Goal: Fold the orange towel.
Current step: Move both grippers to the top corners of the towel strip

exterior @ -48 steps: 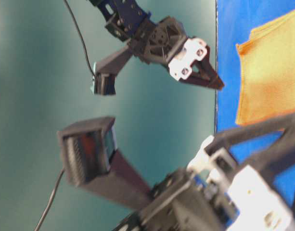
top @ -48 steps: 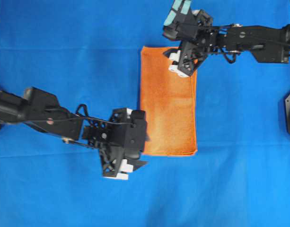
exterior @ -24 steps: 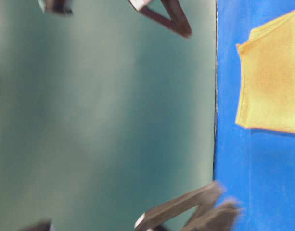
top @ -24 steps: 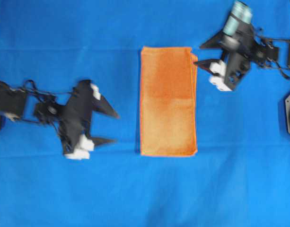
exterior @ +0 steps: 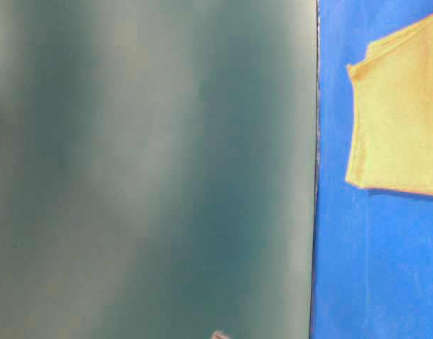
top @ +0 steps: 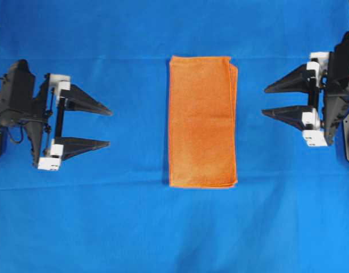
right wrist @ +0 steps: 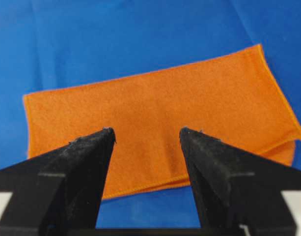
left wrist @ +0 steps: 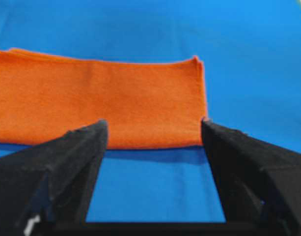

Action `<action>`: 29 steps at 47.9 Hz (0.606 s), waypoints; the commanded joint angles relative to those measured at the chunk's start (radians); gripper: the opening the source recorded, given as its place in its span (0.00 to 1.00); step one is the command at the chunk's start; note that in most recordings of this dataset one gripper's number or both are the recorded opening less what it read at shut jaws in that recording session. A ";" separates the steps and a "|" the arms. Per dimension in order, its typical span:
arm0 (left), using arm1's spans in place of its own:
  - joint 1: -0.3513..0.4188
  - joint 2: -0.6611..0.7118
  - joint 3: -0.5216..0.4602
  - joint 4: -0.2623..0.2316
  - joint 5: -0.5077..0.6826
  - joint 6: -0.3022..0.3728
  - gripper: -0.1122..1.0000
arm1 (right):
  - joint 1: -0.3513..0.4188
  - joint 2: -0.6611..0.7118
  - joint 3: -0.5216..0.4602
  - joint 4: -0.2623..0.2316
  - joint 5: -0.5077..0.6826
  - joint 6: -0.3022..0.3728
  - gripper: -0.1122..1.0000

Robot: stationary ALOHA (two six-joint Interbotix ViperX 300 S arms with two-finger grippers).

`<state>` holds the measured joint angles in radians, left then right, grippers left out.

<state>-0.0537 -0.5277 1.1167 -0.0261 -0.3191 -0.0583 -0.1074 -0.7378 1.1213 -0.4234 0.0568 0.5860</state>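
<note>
Orange towel [top: 202, 121] lies mid-bench on blue cloth [top: 134, 227], folded to a narrow strip, layers a bit offset at far right corner. Left gripper [top: 106, 126] and right gripper [top: 266, 101] sit well apart either side, fingers wide open, holding nothing. Risk: if another fold is due, pinching only the top layer would undo the stack or skew the edges.

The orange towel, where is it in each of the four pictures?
Overhead: the orange towel lies in the middle, folded, between both grippers.
Table-level: at the right edge, upper part, partly cut off.
Left wrist: across the upper left, beyond the open left gripper.
Right wrist: across the middle, beyond the open right gripper.
Shared landmark: the blue cloth beneath it.
</note>
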 commanded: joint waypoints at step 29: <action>0.176 0.236 -0.172 0.000 -0.012 0.020 0.73 | -0.247 0.158 -0.048 -0.006 -0.037 -0.008 0.64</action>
<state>0.0813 -0.3436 1.0078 -0.0261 -0.3252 -0.0460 -0.2976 -0.6274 1.1091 -0.4264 0.0368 0.5844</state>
